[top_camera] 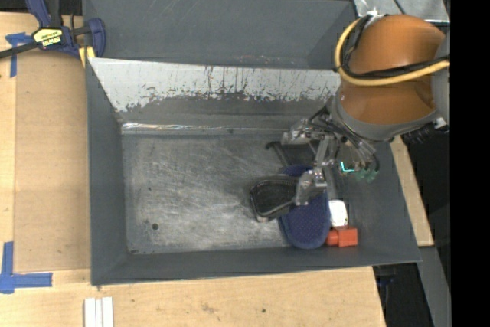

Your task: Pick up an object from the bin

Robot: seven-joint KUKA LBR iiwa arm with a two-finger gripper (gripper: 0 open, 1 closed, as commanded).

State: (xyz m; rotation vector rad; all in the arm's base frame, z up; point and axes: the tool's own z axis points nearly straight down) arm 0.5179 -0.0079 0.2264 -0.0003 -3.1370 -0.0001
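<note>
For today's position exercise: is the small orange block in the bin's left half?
No, the orange block lies in the right front corner, beside a blue pad.

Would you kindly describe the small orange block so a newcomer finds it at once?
Go to the grey bin's lower right corner. Right of the dark blue oval pad, below a white block, lies the orange block, the bin's only orange thing.

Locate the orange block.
In the camera view, the orange block lies at the lower right of the bin, just below a white piece and beside a dark blue oval pad.
</note>
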